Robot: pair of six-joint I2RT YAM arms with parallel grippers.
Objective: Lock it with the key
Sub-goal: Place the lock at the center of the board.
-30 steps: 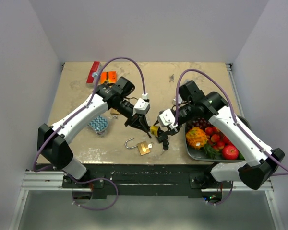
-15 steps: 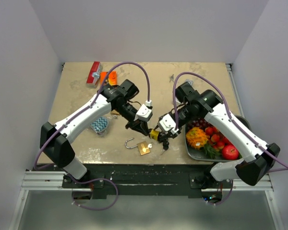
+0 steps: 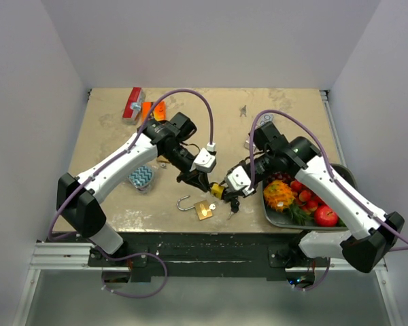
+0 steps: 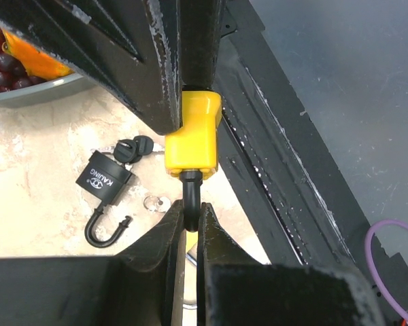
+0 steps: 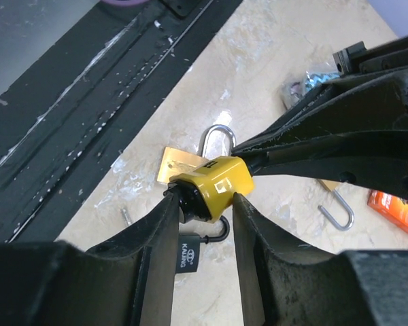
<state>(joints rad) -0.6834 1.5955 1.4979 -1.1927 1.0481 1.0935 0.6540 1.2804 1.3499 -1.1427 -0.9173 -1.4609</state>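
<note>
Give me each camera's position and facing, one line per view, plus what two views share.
Top external: above and behind the bases, looking down on the table; both arms show.
Left wrist: looks rightward toward the fruit tray; left gripper pinches the yellow padlock's shackle.
Right wrist: looks leftward across the table; right gripper is part open around its body.
Shared: both wrist views show it and the black padlock.

Probably a lab: white enclosure walls (image 3: pixel 27 102) around a tan table (image 3: pixel 224 122).

Left arm (image 3: pixel 115 166) and right arm (image 3: pixel 330 183) angle inward, left fingers (image 4: pixel 153 261) pinched, right fingers (image 5: pixel 156 251) narrowly parted.
</note>
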